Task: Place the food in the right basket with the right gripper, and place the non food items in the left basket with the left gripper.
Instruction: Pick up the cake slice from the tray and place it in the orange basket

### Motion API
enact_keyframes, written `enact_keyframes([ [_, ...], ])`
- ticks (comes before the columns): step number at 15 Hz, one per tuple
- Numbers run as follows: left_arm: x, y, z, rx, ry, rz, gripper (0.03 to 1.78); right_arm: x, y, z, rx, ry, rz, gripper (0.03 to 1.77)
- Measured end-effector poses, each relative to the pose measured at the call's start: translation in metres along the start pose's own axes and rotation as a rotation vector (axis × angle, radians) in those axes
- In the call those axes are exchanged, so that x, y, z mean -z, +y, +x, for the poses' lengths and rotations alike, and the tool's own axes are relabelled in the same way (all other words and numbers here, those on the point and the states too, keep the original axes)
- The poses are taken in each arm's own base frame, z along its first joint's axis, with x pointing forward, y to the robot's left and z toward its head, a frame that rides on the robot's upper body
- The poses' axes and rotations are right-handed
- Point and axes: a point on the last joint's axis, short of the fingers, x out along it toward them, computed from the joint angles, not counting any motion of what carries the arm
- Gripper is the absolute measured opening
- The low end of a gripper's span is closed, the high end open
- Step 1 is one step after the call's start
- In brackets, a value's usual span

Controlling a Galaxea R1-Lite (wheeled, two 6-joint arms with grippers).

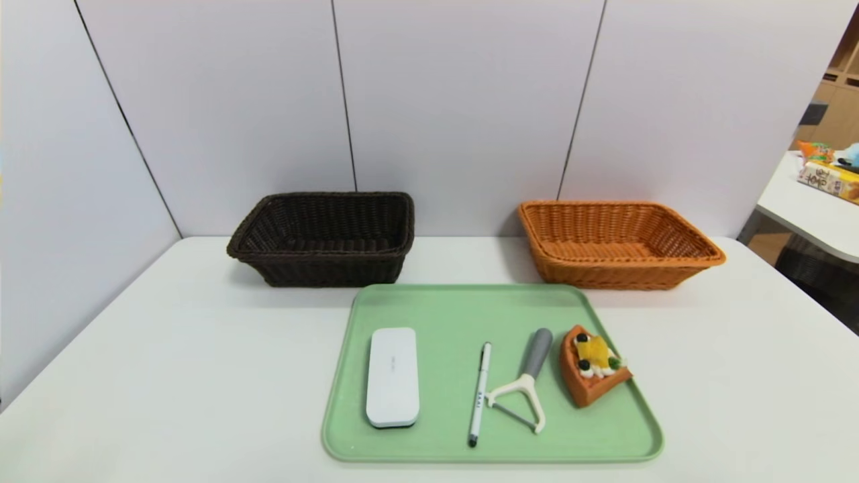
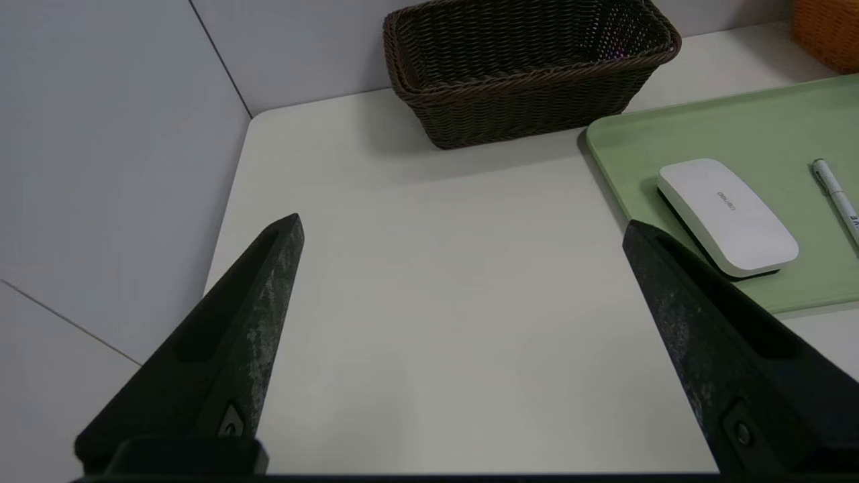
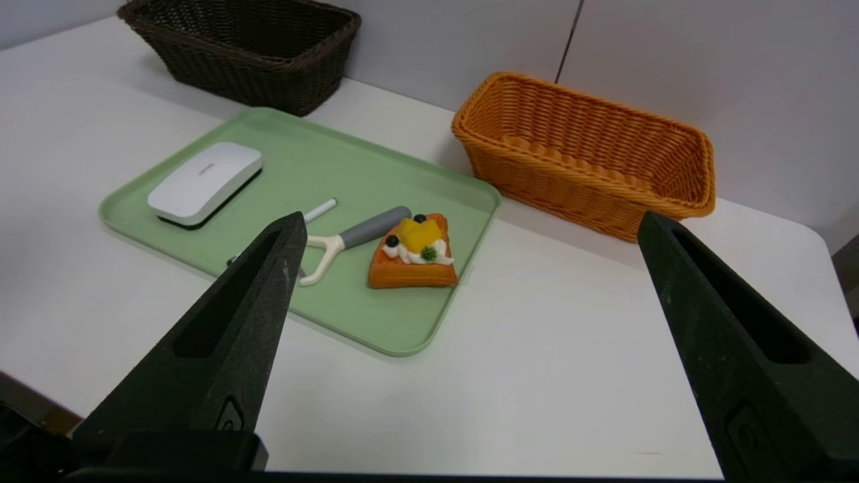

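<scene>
Head view: green tray (image 1: 436,308) lying on white table (image 1: 168,376), carrying white case (image 1: 392,377), pen (image 1: 479,394), peeler (image 1: 527,382), tart wedge (image 1: 592,365) in row left to right. Dark basket (image 1: 325,238) sitting behind tray's left, orange basket (image 1: 614,245) behind right.

Left wrist view: left gripper (image 2: 463,225) hovering over bare table, fingers spread wide, gripping nothing; case lying near.

Right wrist view: right gripper (image 3: 470,221) hanging above table's near edge, fingers parted, gripping nothing; tart wedge lying on tray ahead.
</scene>
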Motion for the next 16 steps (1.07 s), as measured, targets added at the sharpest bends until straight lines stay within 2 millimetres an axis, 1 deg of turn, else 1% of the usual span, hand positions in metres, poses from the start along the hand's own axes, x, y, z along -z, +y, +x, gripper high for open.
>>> enact_keyframes([
  [3, -0.001, 0.000, 0.019, 0.092, 0.068, -0.069, 1.69, 0.002, -0.004, 0.010, -0.010, 0.046, -0.018, 1.70],
  [5, 0.000, 0.001, 0.035, 0.135, 0.131, -0.102, 1.69, 0.003, -0.008, 0.021, -0.031, 0.092, -0.019, 1.70],
  [7, 0.007, 0.001, 0.051, 0.165, 0.210, -0.119, 1.69, 0.004, -0.012, 0.035, -0.061, 0.145, -0.012, 1.70],
  [12, 0.023, -0.003, 0.085, 0.225, 0.395, -0.149, 1.69, 0.005, -0.018, 0.075, -0.203, 0.252, 0.011, 1.70],
  [14, 0.025, -0.005, 0.098, 0.246, 0.445, -0.166, 1.69, 0.006, -0.015, 0.094, -0.260, 0.285, 0.005, 1.70],
  [16, 0.024, -0.008, 0.112, 0.266, 0.484, -0.177, 1.69, 0.007, -0.011, 0.115, -0.279, 0.316, -0.011, 1.70],
])
